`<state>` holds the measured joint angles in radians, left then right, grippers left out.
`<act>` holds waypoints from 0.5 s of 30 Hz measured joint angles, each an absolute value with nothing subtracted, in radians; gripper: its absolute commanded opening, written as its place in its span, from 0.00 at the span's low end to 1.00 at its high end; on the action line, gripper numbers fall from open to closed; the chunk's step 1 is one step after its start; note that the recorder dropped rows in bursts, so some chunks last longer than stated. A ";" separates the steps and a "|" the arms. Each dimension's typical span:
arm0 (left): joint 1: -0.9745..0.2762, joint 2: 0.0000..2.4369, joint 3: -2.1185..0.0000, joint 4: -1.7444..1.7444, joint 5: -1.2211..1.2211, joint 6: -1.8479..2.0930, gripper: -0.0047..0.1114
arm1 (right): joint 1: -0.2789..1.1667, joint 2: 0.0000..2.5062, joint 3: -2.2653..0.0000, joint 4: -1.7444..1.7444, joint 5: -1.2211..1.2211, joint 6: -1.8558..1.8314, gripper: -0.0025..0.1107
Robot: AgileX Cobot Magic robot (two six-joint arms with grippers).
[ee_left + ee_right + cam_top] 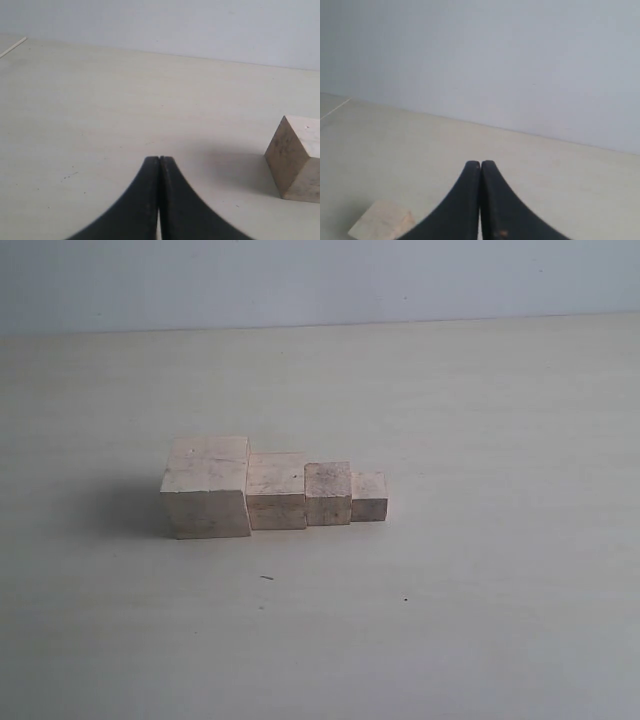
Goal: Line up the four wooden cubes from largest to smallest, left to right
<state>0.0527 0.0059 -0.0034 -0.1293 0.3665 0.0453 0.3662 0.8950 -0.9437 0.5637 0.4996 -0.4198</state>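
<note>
Four pale wooden cubes stand touching in a row in the exterior view: the largest cube [207, 487] at the left, then the second cube [276, 490], the third cube [328, 493] and the smallest cube [368, 496] at the right. Neither arm shows in that view. My left gripper [159, 159] is shut with nothing in it, well above the table, and the largest cube [296, 159] sits apart from it. My right gripper [480, 163] is shut and empty too, with a corner of one cube [381, 222] beside it.
The pale table [480, 620] stretches to a light wall [320, 280] at the back. A thin pale stick [13, 47] lies far off in the left wrist view. Small dark specks [266, 578] dot the table in front of the row.
</note>
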 measured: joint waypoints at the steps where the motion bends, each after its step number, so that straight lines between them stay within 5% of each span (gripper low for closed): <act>1: 0.053 0.006 -0.003 -0.129 0.367 0.045 0.04 | 0.327 0.856 -0.913 0.555 0.487 -0.406 0.02; 9: 0.053 0.006 -0.003 -0.129 0.367 0.045 0.04 | 0.084 0.528 -0.594 0.505 0.409 -0.382 0.02; 15: 0.053 0.006 -0.003 -0.129 0.367 0.045 0.04 | 0.051 0.348 -0.420 0.427 0.386 -0.355 0.02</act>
<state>0.0527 0.0059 -0.0034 -0.1293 0.3665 0.0453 0.0508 0.3476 -0.4203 0.4266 0.3863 -0.3551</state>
